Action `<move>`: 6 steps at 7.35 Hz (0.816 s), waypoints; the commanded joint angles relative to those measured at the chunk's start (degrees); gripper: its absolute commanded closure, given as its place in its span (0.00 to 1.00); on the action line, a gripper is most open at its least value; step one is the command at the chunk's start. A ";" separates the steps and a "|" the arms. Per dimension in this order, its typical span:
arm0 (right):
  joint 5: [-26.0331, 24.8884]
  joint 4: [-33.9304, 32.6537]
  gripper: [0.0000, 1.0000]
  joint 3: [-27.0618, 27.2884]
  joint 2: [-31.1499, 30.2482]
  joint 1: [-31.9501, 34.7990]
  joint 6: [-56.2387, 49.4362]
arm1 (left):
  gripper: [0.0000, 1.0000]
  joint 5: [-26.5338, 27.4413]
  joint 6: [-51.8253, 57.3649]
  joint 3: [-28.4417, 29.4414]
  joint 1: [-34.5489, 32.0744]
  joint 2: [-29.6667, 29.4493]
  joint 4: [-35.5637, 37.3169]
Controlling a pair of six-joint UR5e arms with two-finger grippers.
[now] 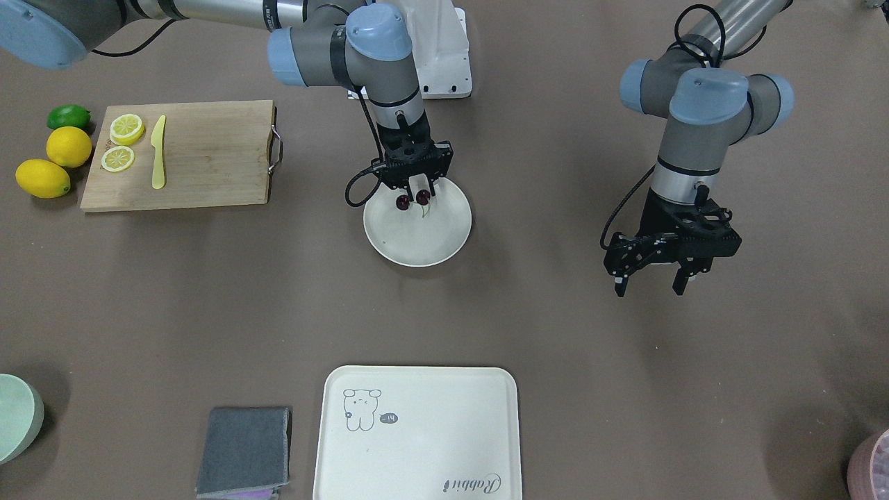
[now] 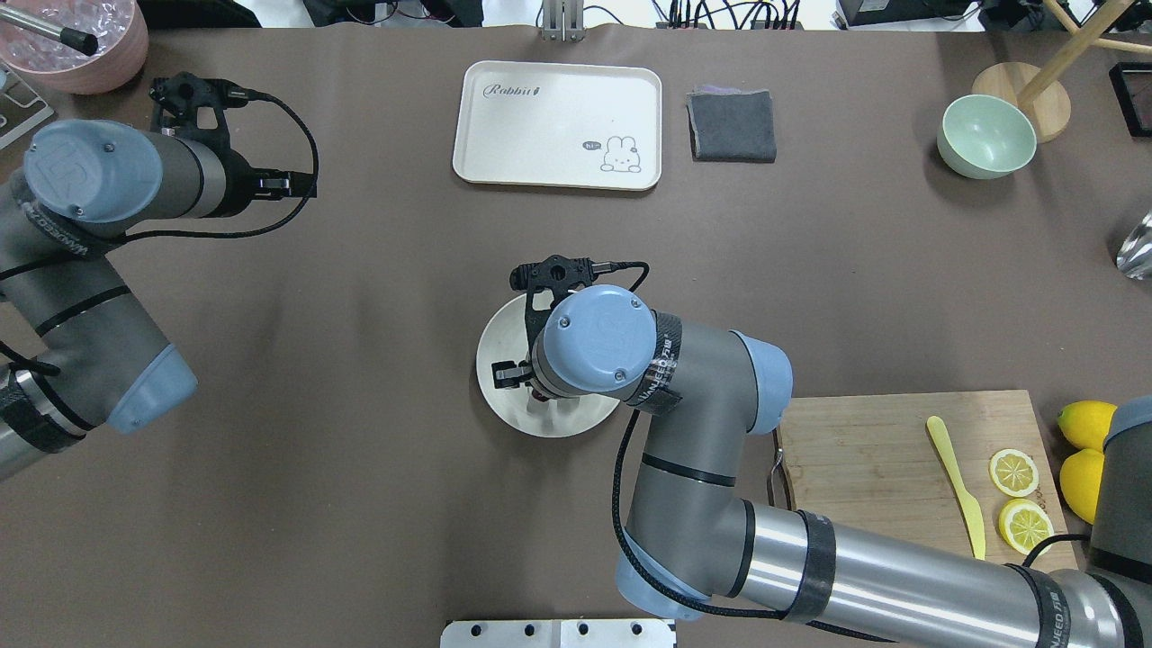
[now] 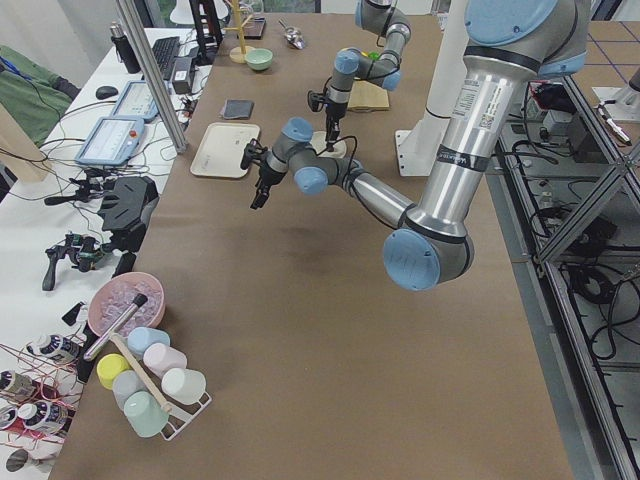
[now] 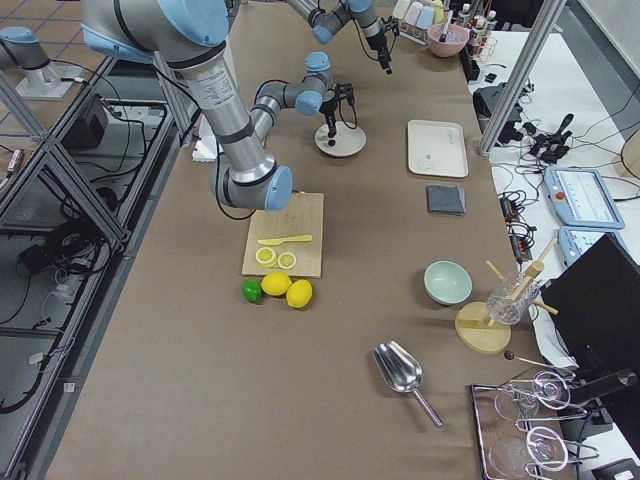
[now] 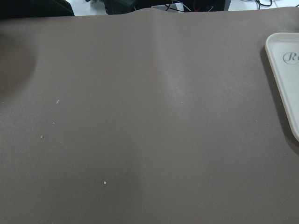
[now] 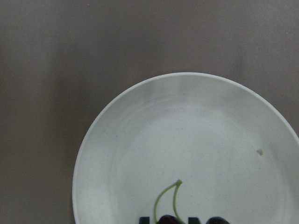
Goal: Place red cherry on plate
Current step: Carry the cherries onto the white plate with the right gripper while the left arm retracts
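The red cherry (image 1: 422, 198) is a dark pair with thin green stems, low over the far side of the round off-white plate (image 1: 430, 243). My right gripper (image 1: 421, 189) points straight down at it, its fingers narrowly set and opening, both cherries together at their tips. In the right wrist view the plate (image 6: 140, 140) fills the lower right of the frame, with the cherry (image 6: 169, 219) and its curved stems at the bottom edge. In the overhead view the right wrist hides the fruit and most of the plate (image 2: 504, 396). My left gripper (image 1: 648, 283) hangs open above bare table, far from the plate.
A wooden cutting board (image 1: 208, 156) carries lemon slices (image 1: 126, 128) and a yellow knife (image 1: 159, 151); two lemons (image 1: 68, 146) and a lime (image 1: 68, 116) lie beside it. A cream tray (image 1: 417, 444), a grey cloth (image 1: 244, 450) and a pale green bowl (image 1: 14, 417) sit along the operators' edge.
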 commanded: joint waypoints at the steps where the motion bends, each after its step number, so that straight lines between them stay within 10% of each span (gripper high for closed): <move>1: 1.40 -2.75 0.00 3.46 -0.04 1.55 0.08 | 0.02 -2.29 5.40 0.78 -3.15 2.87 -0.30; 6: 17.80 -24.91 0.00 24.21 -15.72 19.79 -14.60 | 0.02 -26.18 39.10 0.43 -25.09 17.81 0.48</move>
